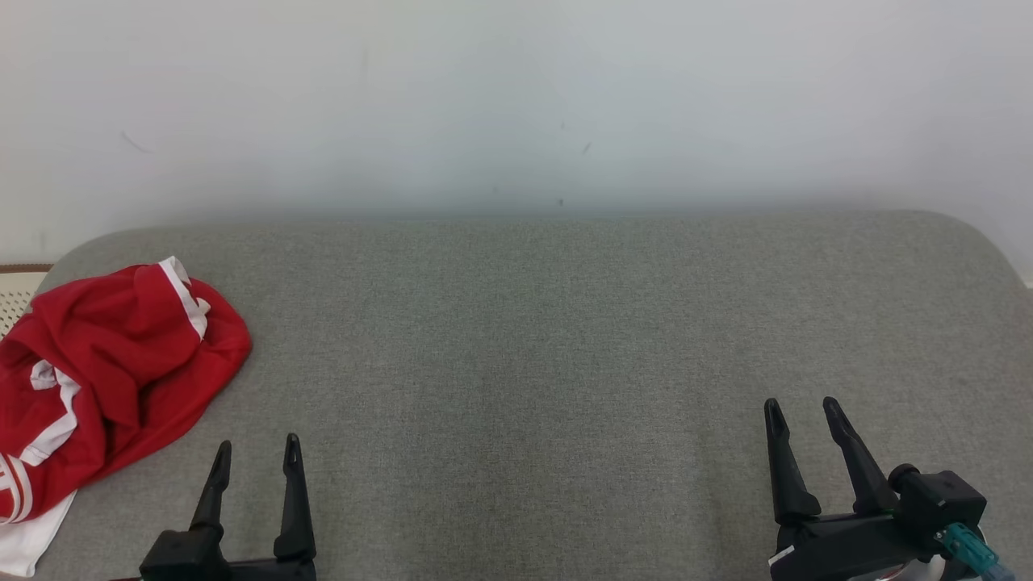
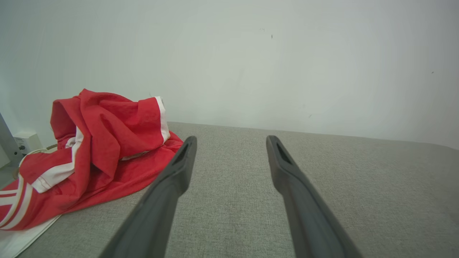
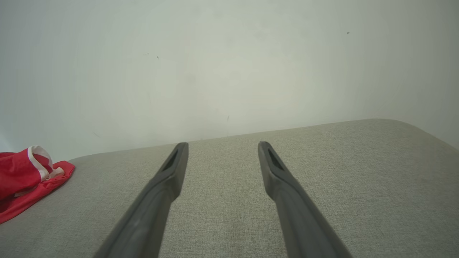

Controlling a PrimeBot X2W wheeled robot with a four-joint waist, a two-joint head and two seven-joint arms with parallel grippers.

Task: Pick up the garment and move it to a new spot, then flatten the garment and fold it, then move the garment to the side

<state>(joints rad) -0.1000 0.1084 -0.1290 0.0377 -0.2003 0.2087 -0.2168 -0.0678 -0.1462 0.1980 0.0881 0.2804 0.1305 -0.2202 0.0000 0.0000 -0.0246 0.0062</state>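
The left gripper (image 1: 258,441) is positioned over the near edge of the grey padded surface (image 1: 524,363), toward its left end. Its two fingers are spread fully apart and hold nothing. Grey fabric is visible between them in the left wrist view.

The right gripper (image 1: 801,402) is positioned over the near edge of the surface, toward its right end. Its fingers are likewise spread fully apart and hold nothing. Neither gripper touches the garment.

The red garment (image 1: 113,363) lies crumpled in a heap at the left end of the surface, between the near and far edges. It has white trim bands and white stripes. Part of it rises in a loose fold above the surface, and part hangs past the left edge. A white layer (image 1: 24,541) shows beneath its near corner; it cannot be determined whether this belongs to the garment.

The middle and right portions of the surface carry no objects.

A plain pale wall (image 1: 516,97) stands directly behind the far edge of the surface.
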